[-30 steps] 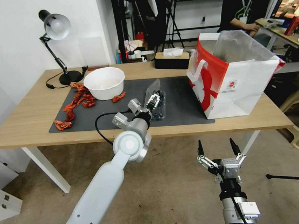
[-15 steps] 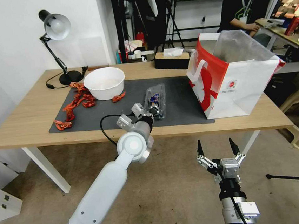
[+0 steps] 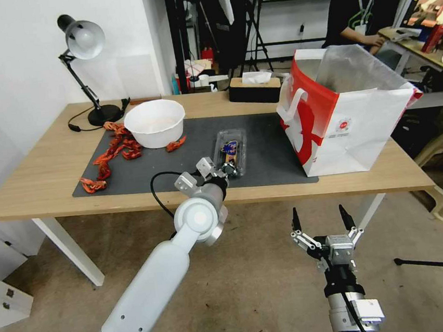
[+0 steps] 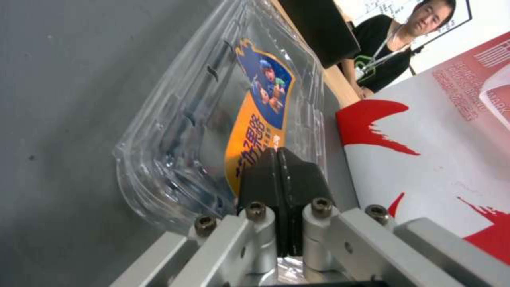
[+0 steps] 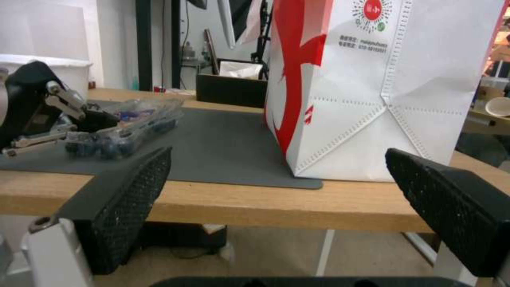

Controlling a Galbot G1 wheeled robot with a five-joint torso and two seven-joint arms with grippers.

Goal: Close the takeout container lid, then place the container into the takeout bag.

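Your left claw (image 3: pixel 225 168) sits at the near end of the takeout container (image 3: pixel 229 153), which lies flat on the dark mat (image 3: pixel 267 151) on the bench (image 3: pixel 50 177). In the left wrist view that claw (image 4: pixel 277 159) has its 2 black fingers (image 4: pixel 261 179) pressed together, their tips resting on top of the lid (image 4: pixel 265 103), right at the orange end of its label (image 4: pixel 254 131). The lid is down over the tray, and dark blueberries show through the clear plastic at the near end of the takeout container (image 4: pixel 175 159). You cannot tell from these views whether the rim has snapped fully shut.

The takeout bag (image 3: pixel 347 117) stands upright and open on the bench to the right of the container, apart from it, with a strip of bare mat between the 2. Its silvery lining shows at the open top and its white handle faces the container. From the right wrist view the takeout bag (image 5: pixel 382 87) stands just beyond the mat's near corner, and the container (image 5: pixel 127 127) lies well to its side with the left claw (image 5: pixel 101 119) on it.

Your right claw (image 3: pixel 321 220) hangs in front of the front edge of the bench, well clear of everything, its 2 fingers (image 5: pixel 127 199) spread wide and holding nothing.

A white bowl (image 3: pixel 155 123) stands on the far left part of the mat, with red pieces (image 3: pixel 113 153) scattered beside it.
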